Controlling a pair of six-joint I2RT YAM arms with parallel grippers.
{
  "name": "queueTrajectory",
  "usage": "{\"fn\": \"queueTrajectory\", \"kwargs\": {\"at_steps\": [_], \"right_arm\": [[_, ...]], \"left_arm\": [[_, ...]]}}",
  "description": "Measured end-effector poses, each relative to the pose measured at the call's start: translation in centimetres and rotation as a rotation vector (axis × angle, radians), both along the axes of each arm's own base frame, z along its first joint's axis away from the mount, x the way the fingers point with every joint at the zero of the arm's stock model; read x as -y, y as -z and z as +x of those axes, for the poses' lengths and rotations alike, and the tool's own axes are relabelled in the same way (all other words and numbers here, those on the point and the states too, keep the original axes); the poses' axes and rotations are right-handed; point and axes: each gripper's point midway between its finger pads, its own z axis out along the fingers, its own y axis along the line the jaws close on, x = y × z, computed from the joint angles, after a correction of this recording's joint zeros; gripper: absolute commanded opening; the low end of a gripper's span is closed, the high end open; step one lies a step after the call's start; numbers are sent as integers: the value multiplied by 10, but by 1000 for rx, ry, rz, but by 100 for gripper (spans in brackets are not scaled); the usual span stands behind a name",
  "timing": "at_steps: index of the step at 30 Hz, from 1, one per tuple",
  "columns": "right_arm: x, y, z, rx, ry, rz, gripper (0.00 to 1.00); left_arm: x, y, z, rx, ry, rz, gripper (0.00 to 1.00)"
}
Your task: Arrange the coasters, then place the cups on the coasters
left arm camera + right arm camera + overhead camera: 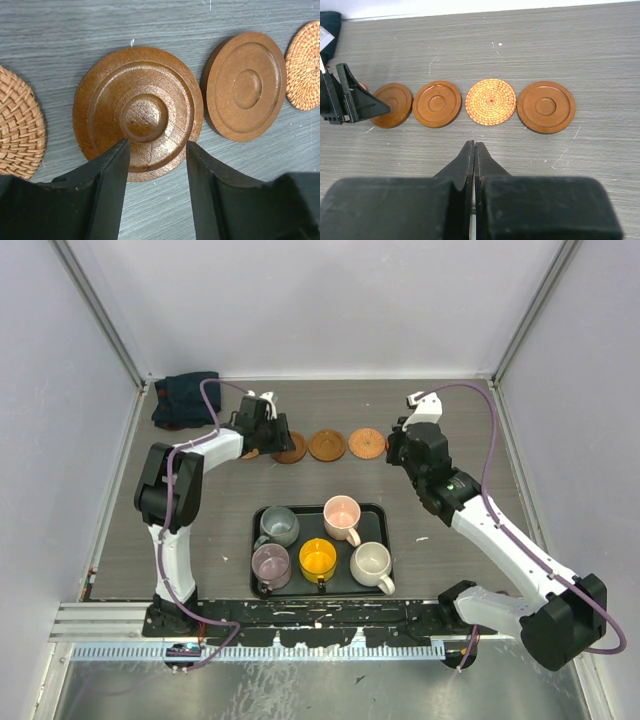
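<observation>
The grey table (330, 410) carries everything. The black tray (308, 523) lies at the middle of its near edge. The right arm (500, 530) reaches past the tray's right side, and the left arm (170, 490) past its left side. A dark blue cloth (185, 400) lies crumpled far beyond the tray's far-left corner, at the wall.

The right gripper (474, 145) hangs above the table beyond the tray's far-right corner. Its jaws are pressed together and nothing is between them. The left gripper (157, 147) is beyond the tray's far-left corner, low over the second coaster (137, 112). Its jaws stand apart and hold nothing. I cannot tell if the fingertips (122, 150) touch the wood.

All five cups stand upright on the tray. In its far row are the grey-green cup (278, 526) and the pink cup (342, 517). In its near row, from left, are the mauve cup (270, 565), the yellow cup (318, 560) and the cream cup (371, 563).

The five coasters lie flat on the table in one line beyond the tray's far edge. From the left:
- The first coaster (17, 130) is woven.
- The second is brown wood.
- The third coaster (245, 87) is also wood and lies just beside the second.
- The fourth coaster (490, 101) is woven.
- The fifth coaster (546, 107) is wood.
</observation>
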Motion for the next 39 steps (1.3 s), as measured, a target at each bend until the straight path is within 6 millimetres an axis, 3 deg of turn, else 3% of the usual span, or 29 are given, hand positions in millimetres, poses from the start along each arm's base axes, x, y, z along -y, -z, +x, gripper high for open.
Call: {"fn": "queueTrajectory", "kwargs": {"at_steps": [12,39], "right_arm": [[6,7,0,-10,28,-15,1],[7,11,0,-19,33,-23,1]], "left_arm": [[1,4,-3,-19,11,-4,58],[19,8,22,-10,35,-45,64]]}}
